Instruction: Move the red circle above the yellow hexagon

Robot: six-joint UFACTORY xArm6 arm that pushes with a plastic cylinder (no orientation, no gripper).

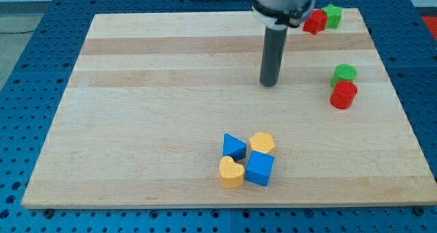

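The red circle (343, 95) is a short red cylinder at the view's right, touching a green circle (345, 73) just above it. The yellow hexagon (262, 143) lies low in the middle, in a cluster with a blue triangle (233, 147), a yellow heart (231, 171) and a blue cube (259, 168). My tip (270, 83) stands on the board above the cluster, well left of the red circle and touching no block.
A second red block (314, 21) and a green block (332, 16) sit together at the board's top right edge, partly behind the arm's head. The wooden board (136, 124) lies on a blue perforated table.
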